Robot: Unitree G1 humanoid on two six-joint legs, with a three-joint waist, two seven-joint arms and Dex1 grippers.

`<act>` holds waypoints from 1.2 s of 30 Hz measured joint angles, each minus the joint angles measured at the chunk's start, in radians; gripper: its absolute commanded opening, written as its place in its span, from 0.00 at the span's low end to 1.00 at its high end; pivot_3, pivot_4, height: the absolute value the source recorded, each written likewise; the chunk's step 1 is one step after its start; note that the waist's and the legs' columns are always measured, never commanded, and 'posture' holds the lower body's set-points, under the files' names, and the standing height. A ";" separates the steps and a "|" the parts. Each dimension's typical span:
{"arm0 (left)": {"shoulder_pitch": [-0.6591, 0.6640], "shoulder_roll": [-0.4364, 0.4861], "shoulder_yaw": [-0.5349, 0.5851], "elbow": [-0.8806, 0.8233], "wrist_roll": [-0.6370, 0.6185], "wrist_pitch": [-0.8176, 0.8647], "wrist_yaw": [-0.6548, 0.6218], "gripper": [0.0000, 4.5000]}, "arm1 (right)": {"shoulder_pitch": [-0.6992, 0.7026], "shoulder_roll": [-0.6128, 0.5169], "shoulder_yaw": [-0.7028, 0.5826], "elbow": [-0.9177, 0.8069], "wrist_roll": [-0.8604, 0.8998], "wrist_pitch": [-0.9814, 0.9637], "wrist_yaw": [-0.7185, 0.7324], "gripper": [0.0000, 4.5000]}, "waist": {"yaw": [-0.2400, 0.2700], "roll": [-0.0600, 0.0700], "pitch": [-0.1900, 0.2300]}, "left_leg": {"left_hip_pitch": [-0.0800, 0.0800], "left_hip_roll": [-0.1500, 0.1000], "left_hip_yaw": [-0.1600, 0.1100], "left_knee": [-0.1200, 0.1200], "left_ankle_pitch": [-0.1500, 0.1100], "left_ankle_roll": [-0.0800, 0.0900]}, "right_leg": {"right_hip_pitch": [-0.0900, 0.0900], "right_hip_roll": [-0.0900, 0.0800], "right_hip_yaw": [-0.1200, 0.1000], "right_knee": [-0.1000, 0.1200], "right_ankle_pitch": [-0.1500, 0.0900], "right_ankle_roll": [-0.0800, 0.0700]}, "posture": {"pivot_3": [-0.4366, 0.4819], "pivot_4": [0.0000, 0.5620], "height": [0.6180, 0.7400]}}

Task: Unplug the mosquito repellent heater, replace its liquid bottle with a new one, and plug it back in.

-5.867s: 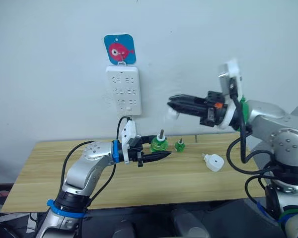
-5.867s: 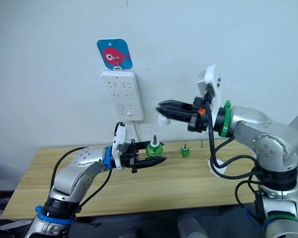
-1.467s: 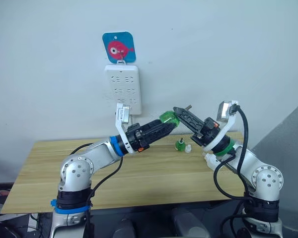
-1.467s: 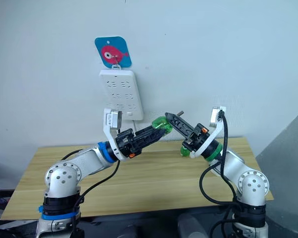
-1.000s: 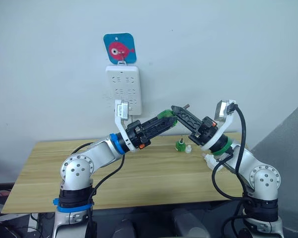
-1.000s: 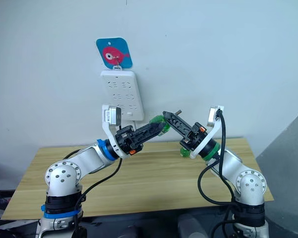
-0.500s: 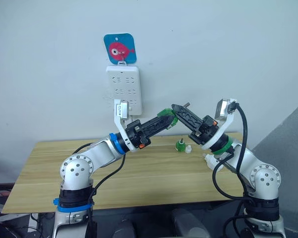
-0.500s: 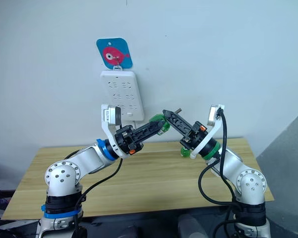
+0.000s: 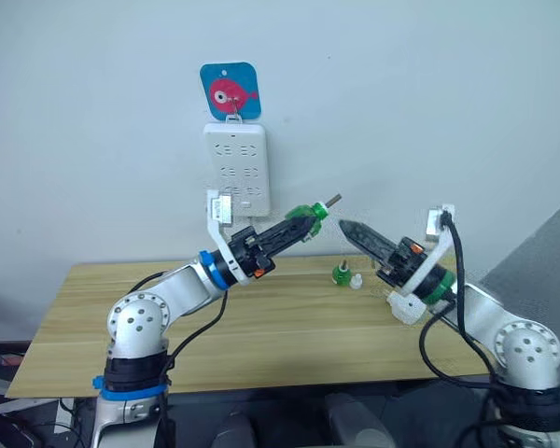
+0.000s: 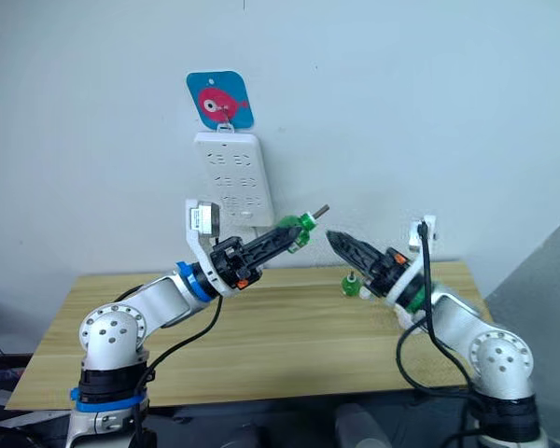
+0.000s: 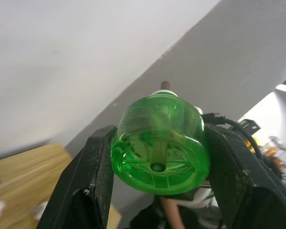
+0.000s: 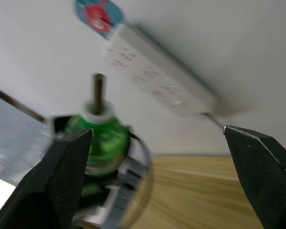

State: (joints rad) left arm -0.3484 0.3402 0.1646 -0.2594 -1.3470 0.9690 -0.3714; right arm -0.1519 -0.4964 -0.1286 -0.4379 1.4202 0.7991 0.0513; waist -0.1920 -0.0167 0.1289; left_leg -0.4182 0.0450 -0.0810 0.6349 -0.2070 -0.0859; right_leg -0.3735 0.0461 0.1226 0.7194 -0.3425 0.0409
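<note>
1. Left fingers (image 11: pixel 157 191) clamp a green bottle (image 9: pixel 303 217), wick out, raised above the worktop (image 9: pixel 261 336).
2. Right fingers (image 12: pixel 162 171) spread wide, empty.
3. White heater (image 9: pixel 403 309) lies unplugged by the right arm; judging next, seat the bottle in it.

Fish sticker (image 9: pixel 230 91) above power strip (image 9: pixel 235 171)
</note>
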 measured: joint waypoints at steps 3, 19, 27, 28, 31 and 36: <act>0.046 0.087 -0.003 -0.002 0.068 -0.006 -0.081 0.53 | 0.053 -0.180 -0.017 -0.010 -0.151 0.008 0.113 1.00 | -0.004 0.001 0.001 | 0.001 0.000 0.002 -0.001 0.000 0.000 | 0.000 0.000 0.002 0.000 0.000 0.000 | 0.23 0.17 0.70; 0.308 0.299 -0.186 -0.136 0.510 -0.239 -0.466 0.53 | -0.314 -0.500 0.606 0.412 -1.097 -0.005 0.676 1.00 | 0.013 -0.003 0.035 | 0.001 0.000 0.005 -0.002 0.000 0.000 | -0.001 -0.001 0.006 -0.003 0.001 0.000 | 0.34 0.28 0.70; 0.329 0.267 -0.220 -0.163 0.573 -0.285 -0.473 0.53 | -0.385 -0.421 0.685 0.554 -1.294 0.005 0.766 1.00 | 0.047 -0.002 0.046 | 0.002 0.001 0.004 -0.005 0.000 0.000 | -0.001 -0.001 0.004 -0.004 0.000 0.000 | 0.34 0.29 0.70; 0.329 0.262 -0.226 -0.163 0.580 -0.290 -0.475 0.53 | -0.389 -0.410 0.689 0.566 -1.312 0.007 0.776 1.00 | 0.050 -0.002 0.049 | 0.001 0.001 0.004 -0.004 0.000 0.000 | -0.001 -0.001 0.004 -0.004 0.000 0.000 | 0.34 0.29 0.70; 0.329 0.257 -0.240 -0.160 0.595 -0.302 -0.489 0.53 | -0.398 -0.384 0.701 0.600 -1.343 0.016 0.799 1.00 | 0.053 -0.002 0.051 | 0.002 0.000 0.004 -0.004 0.000 0.000 | -0.001 -0.001 0.004 -0.003 0.000 0.000 | 0.34 0.29 0.70; 0.329 0.244 -0.241 -0.153 0.617 -0.323 -0.498 0.53 | -0.427 -0.341 0.703 0.688 -1.408 0.018 0.836 1.00 | 0.052 -0.002 0.053 | 0.002 0.000 0.004 -0.004 0.000 0.000 | -0.001 -0.001 0.003 -0.003 0.001 0.000 | 0.34 0.28 0.70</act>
State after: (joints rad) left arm -0.0190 0.5846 -0.0761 -0.4124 -0.7302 0.6463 -0.8696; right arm -0.5787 -0.8373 0.5742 0.2505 0.0125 0.8174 0.8874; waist -0.1397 -0.0191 0.1820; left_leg -0.4166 0.0455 -0.0772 0.6313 -0.2072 -0.0857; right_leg -0.3743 0.0451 0.1260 0.7160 -0.3420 0.0407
